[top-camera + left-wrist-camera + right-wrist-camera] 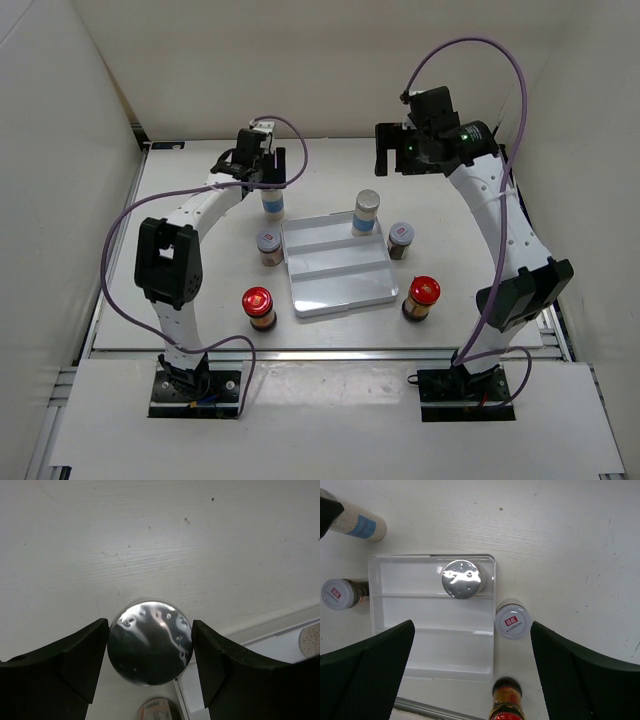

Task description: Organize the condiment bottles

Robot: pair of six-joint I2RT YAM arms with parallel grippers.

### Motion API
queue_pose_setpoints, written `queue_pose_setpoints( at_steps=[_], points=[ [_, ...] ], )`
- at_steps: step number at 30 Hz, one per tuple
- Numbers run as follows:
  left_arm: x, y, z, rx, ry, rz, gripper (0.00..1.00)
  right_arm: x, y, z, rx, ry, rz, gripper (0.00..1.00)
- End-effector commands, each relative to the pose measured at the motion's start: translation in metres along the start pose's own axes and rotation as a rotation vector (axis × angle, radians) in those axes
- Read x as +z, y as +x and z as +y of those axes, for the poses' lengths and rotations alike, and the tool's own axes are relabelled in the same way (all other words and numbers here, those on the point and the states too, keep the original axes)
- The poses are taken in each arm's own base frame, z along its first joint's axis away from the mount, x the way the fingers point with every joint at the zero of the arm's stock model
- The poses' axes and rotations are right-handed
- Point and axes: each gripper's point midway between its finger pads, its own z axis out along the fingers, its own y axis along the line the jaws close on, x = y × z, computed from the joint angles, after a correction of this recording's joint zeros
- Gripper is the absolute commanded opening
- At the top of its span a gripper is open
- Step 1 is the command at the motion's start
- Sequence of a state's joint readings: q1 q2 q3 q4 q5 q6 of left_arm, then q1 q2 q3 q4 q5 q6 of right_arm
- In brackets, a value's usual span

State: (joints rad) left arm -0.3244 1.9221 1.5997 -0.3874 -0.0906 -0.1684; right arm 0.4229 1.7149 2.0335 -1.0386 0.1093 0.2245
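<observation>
Our left hand (150,632) is closing on a white jar (272,204) on the bench (455,215), just left of the tray (340,293). Our right hand (471,626) hangs wide open, empty, above the tall bottle in the tray.

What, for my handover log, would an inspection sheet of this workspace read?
Surface: white table, lightly scuffed; white ridged tray at centre.
Job's things: right tall bottle stands in the tray's far compartment. Outside the tray, on the table: left tall bottle, left short jar, right short jar, left red-capped jar, right red-capped jar.
Clutter: nothing seen.
Grippers: left gripper closing on the left tall bottle; right gripper open, raised, holding nothing.
Cables: purple cables loop off both arms, clear of the bottles.
Surroundings: white walls on three sides.
</observation>
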Motion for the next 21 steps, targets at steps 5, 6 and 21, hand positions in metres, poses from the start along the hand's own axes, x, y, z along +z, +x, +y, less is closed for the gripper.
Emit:
queue_pose_setpoints(
  at_steps=[5,6,21],
  points=[
    [-0.041,-0.010,-0.003,-0.027,0.039,-0.061,0.71,-0.009,0.003,-0.003,-0.002,0.007,-0.021,1.00],
    [-0.043,-0.006,-0.003,-0.027,0.037,-0.055,0.70,-0.010,0.005,-0.004,-0.002,0.007,-0.018,1.00],
    [-0.106,-0.095,0.008,0.018,-0.024,-0.299,0.30,-0.017,0.009,-0.007,-0.002,0.016,-0.028,1.00]
  ],
)
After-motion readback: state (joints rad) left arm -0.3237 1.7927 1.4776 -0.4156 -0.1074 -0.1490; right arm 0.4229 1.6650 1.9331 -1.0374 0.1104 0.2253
